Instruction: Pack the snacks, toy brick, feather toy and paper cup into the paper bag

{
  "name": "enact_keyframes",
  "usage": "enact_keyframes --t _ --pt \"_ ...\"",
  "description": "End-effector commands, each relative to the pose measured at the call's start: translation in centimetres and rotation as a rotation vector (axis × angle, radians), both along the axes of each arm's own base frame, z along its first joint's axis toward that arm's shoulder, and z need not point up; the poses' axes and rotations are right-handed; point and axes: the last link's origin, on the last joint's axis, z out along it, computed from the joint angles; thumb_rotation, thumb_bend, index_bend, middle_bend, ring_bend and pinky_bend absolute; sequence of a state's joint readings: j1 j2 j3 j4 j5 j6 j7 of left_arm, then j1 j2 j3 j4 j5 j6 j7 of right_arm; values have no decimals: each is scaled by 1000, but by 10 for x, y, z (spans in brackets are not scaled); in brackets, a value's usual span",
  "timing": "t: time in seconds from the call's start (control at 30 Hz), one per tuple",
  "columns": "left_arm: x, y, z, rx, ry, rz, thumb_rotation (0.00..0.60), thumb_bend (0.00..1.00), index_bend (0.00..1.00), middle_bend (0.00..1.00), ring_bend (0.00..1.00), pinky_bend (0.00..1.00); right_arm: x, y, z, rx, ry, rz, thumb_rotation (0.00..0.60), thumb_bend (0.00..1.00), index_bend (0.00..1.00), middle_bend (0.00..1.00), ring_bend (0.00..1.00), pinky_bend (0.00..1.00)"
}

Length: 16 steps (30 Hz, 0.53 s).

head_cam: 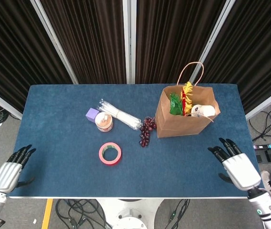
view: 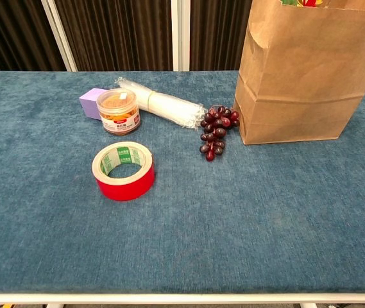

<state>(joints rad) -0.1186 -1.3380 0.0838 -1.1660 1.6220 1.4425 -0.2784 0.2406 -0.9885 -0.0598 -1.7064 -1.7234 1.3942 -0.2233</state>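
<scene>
From the head view, the blue bench [head_cam: 68, 162] fills the middle of the frame. The paper bag [head_cam: 180, 121] stands upright in the upper right part of it, mouth open. Inside the bag show a green snack packet [head_cam: 175, 104], a red and yellow feather toy [head_cam: 187, 94] poking up past the rim, and a white paper cup [head_cam: 202, 111] lying on its side. A bunch of dark grapes [head_cam: 146, 130] lies just left of the bag's base. Further left, a clear sleeve of cups [head_cam: 120, 115] lies slanted, with a purple toy brick [head_cam: 92, 114] and a small snack jar [head_cam: 104, 122] beside its upper end, the jar touching or nearly touching both. A red roll of tape [head_cam: 110, 153] sits below them, apart. The left hand [head_cam: 11, 169] hangs at the lower left corner, off the bench edge, fingers loosely spread and holding nothing. The right hand [head_cam: 237, 167] is over the bench's lower right corner, well below the bag, fingers spread and empty.

From the chest view, neither hand shows. The bag [view: 310, 77] stands at the upper right, the grapes [view: 215, 131] against its left foot. The jar [view: 119, 110] stands in front of the brick [view: 91, 103] and beside the sleeve of cups [view: 163, 104], upper left of centre. The tape [view: 124, 171] stands on its flat side nearer the camera.
</scene>
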Motion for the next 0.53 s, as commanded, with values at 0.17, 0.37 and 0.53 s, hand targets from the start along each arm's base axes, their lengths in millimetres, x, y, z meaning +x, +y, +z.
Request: enact_keyframes --t 0.17,0.37,0.53 --pt "5 1 3 15 -3 -17 600 264 137 88 24 167 -45 13 4 -161 -70 -113 600 0 191 232 48 96" --pt "11 8 11 56 -5 -40 600 265 138 88 24 167 -56 11 3 -206 -74 -136 600 0 191 231 42 81" --pt "13 9 14 67 5 -43 600 265 137 88 24 167 -61 4 1 -214 -81 -149 600 0 191 226 39 77"
